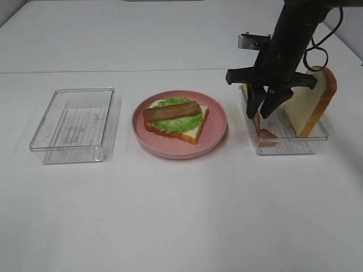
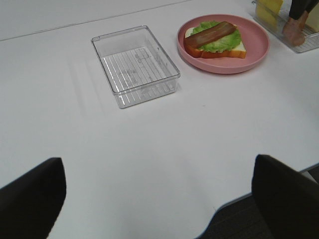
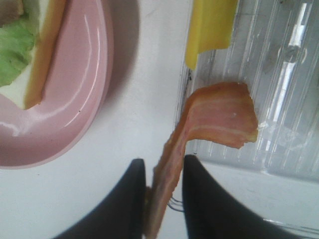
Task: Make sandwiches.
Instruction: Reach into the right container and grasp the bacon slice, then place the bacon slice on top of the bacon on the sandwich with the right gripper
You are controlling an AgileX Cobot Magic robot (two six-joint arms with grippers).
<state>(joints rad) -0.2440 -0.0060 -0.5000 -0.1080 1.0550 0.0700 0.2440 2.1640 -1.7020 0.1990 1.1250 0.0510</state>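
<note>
1. Left wrist view: the left end effector hangs open above the bench.
2. Frame centre, exterior: the sandwich on a pink plate, made of bread, frilly lettuce and flat bacon.
3. Right: the right end effector grips limp ham at the ribbed clear tray; it likely needs lifting across onto the bacon.

Plain white table, soft light

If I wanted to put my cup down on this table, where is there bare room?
The wide table strip in front of the left tray, plate and right tray is bare. The left tray holds nothing. Crowded: the right tray, where the right hand grips ham beside a leaning bread slice.
</note>
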